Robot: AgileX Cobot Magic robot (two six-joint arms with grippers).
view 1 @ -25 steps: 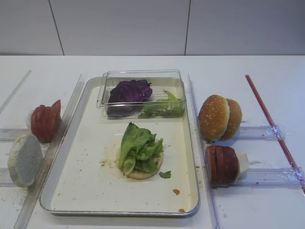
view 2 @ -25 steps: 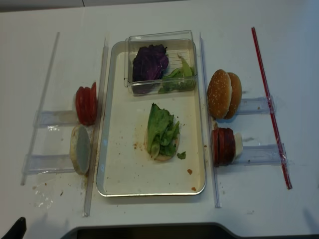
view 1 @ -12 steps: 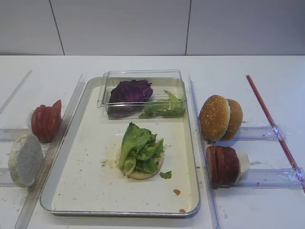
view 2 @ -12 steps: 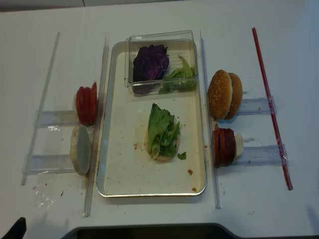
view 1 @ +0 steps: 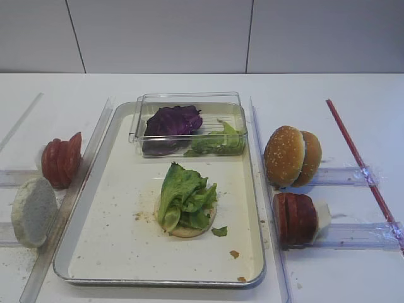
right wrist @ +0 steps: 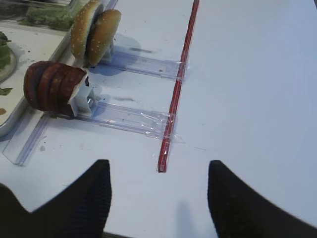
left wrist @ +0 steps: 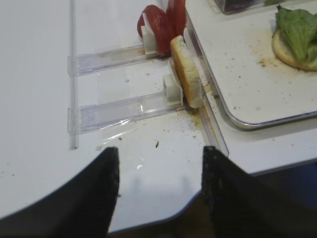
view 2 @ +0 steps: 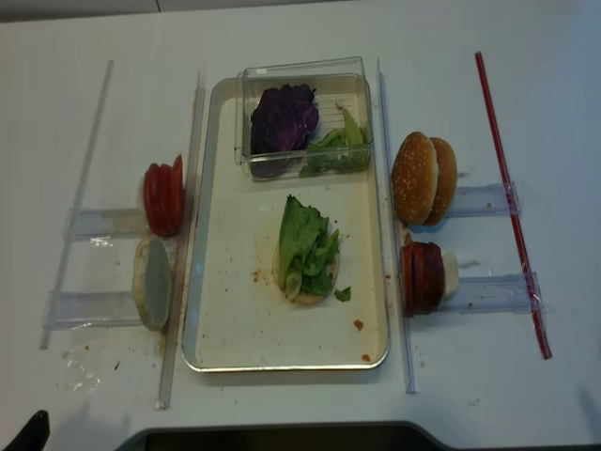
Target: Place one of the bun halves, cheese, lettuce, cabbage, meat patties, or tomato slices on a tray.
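Both grippers, left gripper (left wrist: 157, 186) and right gripper (right wrist: 158, 196), hang wide open and empty off the tray (view 1: 120, 252), where lettuce (view 1: 183, 196) already tops a bun half (view 1: 189, 230), so grabbing the tightly stacked meat patties (view 1: 294, 218) may drag several along.

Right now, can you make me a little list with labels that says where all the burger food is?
tray: holds a pale bun half topped with lettuce
clear box: on the tray's far end, purple cabbage and green leaves inside
tomato slices: left of the tray, standing on edge
pale bun half: left, in front of the tomato
sesame bun halves: right of the tray
meat patties: right, a white holder beside them
left tool: open, empty
right tool: open, empty
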